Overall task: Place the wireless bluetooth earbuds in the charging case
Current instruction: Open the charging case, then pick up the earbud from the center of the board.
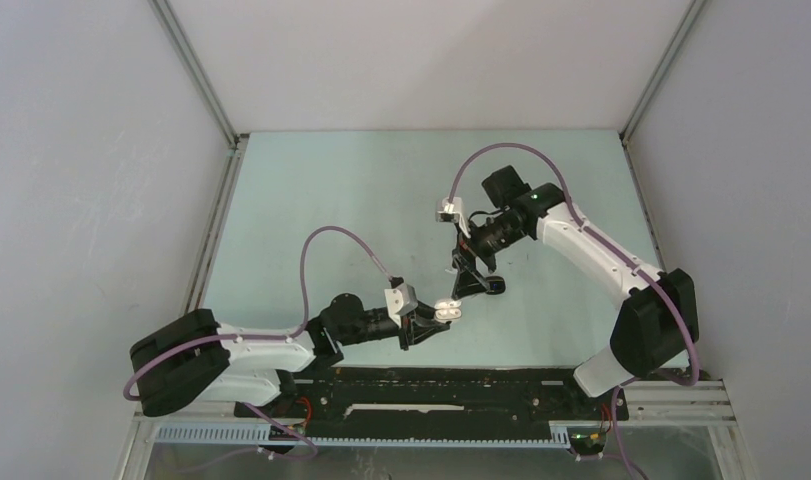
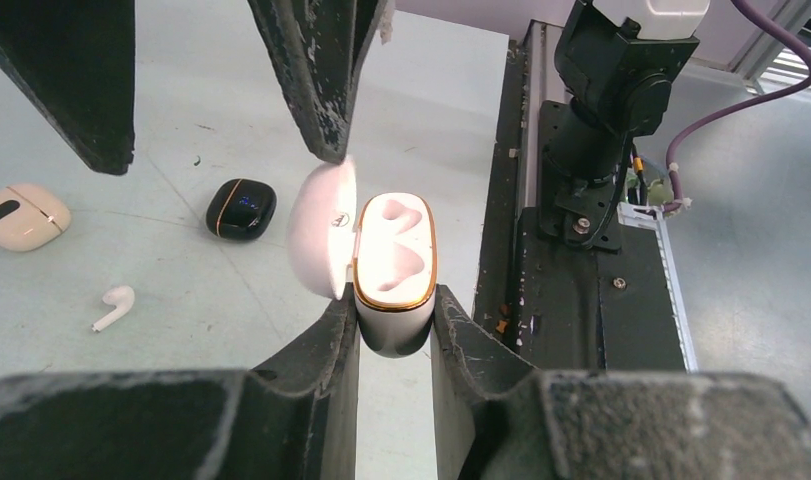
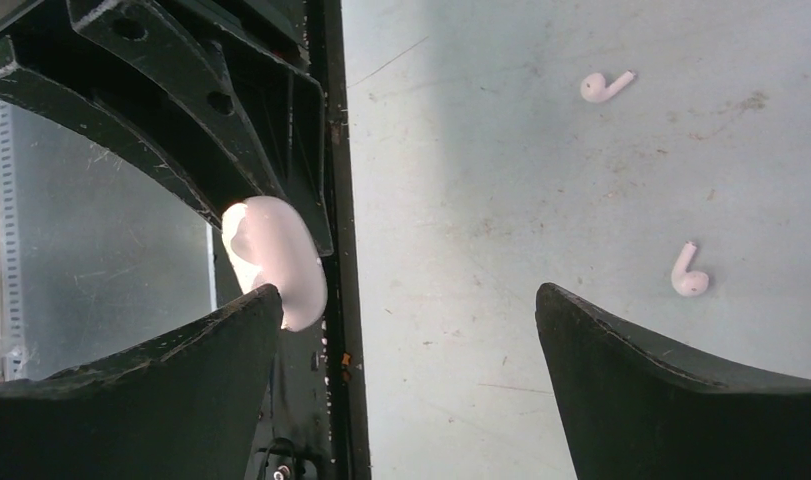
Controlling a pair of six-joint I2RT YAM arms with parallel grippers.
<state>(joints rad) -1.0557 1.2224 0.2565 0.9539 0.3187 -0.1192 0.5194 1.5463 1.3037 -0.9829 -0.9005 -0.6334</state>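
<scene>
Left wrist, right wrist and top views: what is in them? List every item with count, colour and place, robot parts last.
open pebble-shaped charging case with gold rim: one, white, clamped in the left pincer, wells look empty
closed glossy case: one, black, on the table
closed oval case: one, beige, on the table, left edge of the left wrist view
small stemmed earbuds: two, white, loose on the table in the right wrist view; one shows in the left wrist view
table: one, pale green
left pincer: black, shut on the white case
right pincer: black, open, empty
</scene>
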